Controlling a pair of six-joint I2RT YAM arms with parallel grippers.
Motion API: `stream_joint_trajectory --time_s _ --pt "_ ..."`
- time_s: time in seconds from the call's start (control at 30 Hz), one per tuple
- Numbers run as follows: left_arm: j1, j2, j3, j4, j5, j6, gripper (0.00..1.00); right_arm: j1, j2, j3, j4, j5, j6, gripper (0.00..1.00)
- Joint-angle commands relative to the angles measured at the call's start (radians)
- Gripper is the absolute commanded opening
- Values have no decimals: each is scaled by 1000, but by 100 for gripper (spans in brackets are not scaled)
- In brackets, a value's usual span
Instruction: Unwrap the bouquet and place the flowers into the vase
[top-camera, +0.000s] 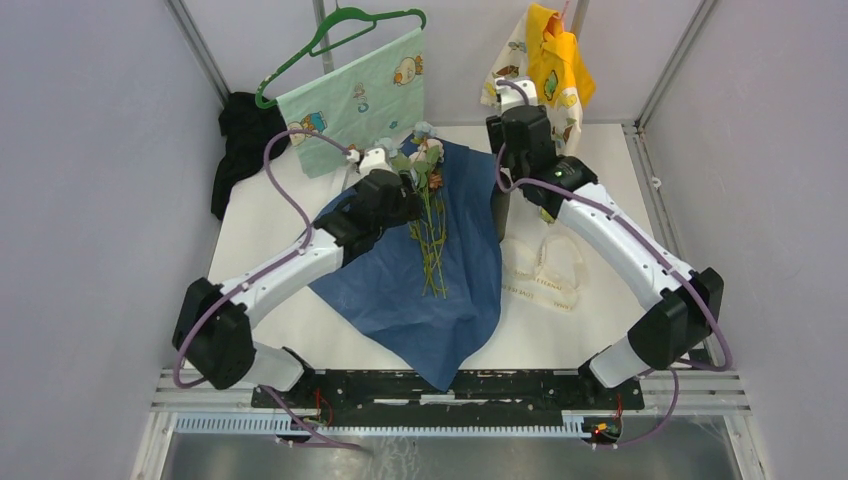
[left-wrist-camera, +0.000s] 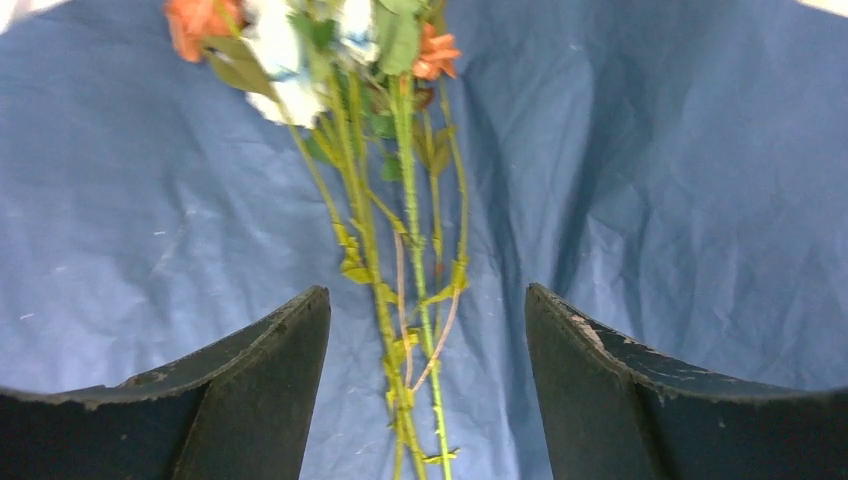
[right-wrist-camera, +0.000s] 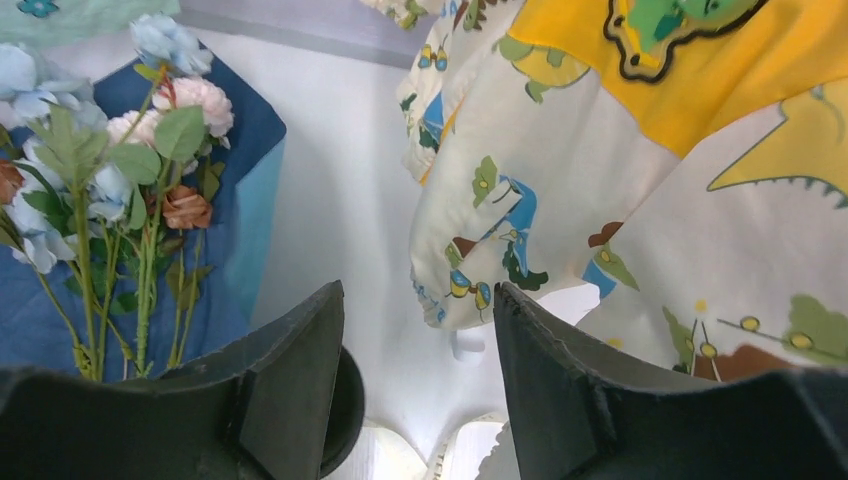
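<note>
Blue paper spread flat, flowers mid-sheet; L tool & R tool open, empty.

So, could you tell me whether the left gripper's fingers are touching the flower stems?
Apart. The left wrist view shows the stems running between the fingers of the open left gripper, with blue paper visible on either side.

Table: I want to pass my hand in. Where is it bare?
Bare: the left strip between black cloth and left arm; the near patch between paper, ribbon and right arm. Crowded: the middle, under paper and flowers.
</note>
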Motion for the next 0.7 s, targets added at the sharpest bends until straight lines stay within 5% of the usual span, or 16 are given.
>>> stream_joint_trajectory --time_s 0.0,0.2,0.67 --pt "-4 83 100 132 121 -27 77 -72 -3 10 -24 -169 52 62" --pt "5 182 137 190 179 -40 76 -148 -119 -178 72 -260 98 61" --pt "17 392 223 257 255 -40 73 -174 -98 -197 84 -541 131 61"
